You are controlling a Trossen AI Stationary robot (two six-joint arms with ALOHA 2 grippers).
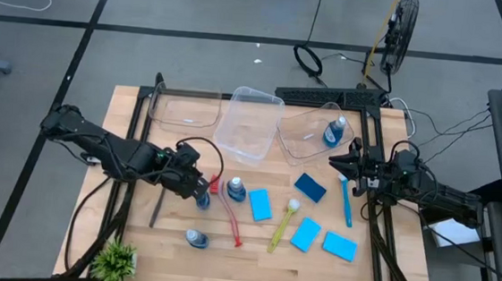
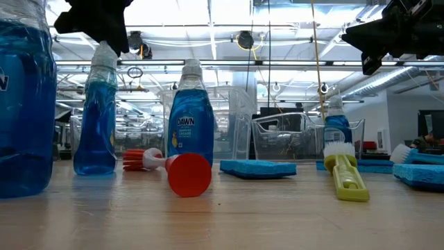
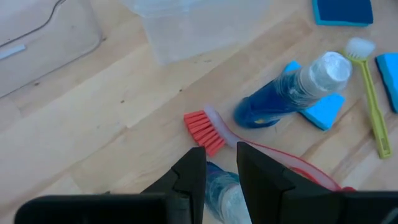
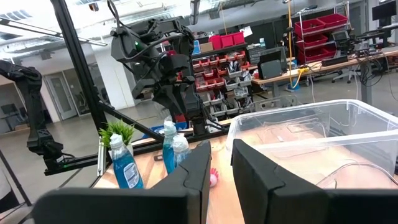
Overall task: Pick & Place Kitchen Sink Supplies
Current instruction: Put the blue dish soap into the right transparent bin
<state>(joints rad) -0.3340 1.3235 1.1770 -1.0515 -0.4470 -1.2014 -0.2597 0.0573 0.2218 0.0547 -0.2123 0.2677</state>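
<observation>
- The bottle under the left gripper stands upright on the table, just beside the bristle head of the red brush, with a second upright bottle near it; the left wrist view shows its clear shoulder between the fingers.
- The left gripper is part open above the bottle, its jaws not yet closed around the cap end.
- My judgement: the step is reaching for this bottle to place it in a bin, so the grip should close on the neck and the lift should go straight up, or the base may catch the red brush's bristles.
- The neighbouring bottle sits close enough that a sideways swing could topple it; rise first, then travel.
- The left-hand bin is the nearest to the left arm, while the right-hand bin already holds one bottle; which bin is meant I cannot tell.
- A fourth bottle lies nearer the front edge, by the plant, with sponges and the yellow brush spread to the right.
- The right gripper waits beside the right-hand bin, above the blue brush, its jaws close together with nothing between them.
</observation>
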